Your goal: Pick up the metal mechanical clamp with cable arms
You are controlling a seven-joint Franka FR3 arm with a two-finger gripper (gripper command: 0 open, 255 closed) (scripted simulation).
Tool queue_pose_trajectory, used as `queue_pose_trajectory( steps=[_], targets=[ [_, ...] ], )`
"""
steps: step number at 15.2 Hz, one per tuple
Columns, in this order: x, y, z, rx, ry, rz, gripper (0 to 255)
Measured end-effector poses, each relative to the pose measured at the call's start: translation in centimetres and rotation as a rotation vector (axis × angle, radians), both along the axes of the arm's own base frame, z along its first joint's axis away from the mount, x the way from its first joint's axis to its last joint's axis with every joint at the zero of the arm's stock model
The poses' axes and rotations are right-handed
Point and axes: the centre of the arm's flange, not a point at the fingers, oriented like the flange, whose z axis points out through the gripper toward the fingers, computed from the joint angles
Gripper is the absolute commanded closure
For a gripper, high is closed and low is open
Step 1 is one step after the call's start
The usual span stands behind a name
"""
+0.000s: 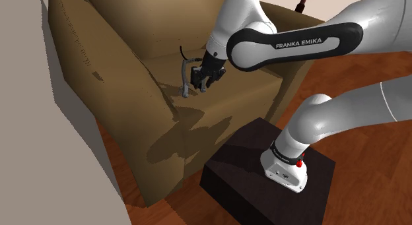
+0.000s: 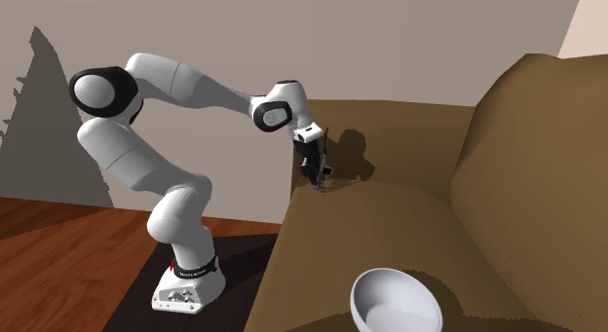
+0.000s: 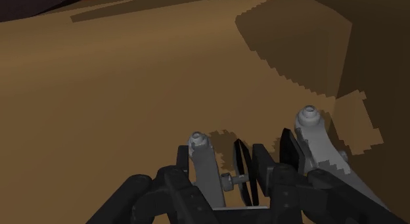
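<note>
A brown armchair [image 1: 132,92] spread beneath the gripper [image 1: 203,77], with the white arm [image 1: 290,42] reaching over its seat. The black fingers [image 3: 263,169] were closed on the grey metal clamp [image 3: 204,165], which sat between them close over the seat cushion, its two grey arms jutting past the fingertips.

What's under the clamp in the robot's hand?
The brown couch seat, with a shadow from the clamp on it. The hand and clamp cover the spot right below them, so that bit is hidden.
</note>
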Motion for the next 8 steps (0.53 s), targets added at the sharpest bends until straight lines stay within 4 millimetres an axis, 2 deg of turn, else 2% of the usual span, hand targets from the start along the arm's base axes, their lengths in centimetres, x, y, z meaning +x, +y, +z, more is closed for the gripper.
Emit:
queue_pose_trajectory(
  steps=[8],
  targets=[
    [0.0, 0.1, 4.1, 0.000, 0.002, -0.001, 255]
  ],
)
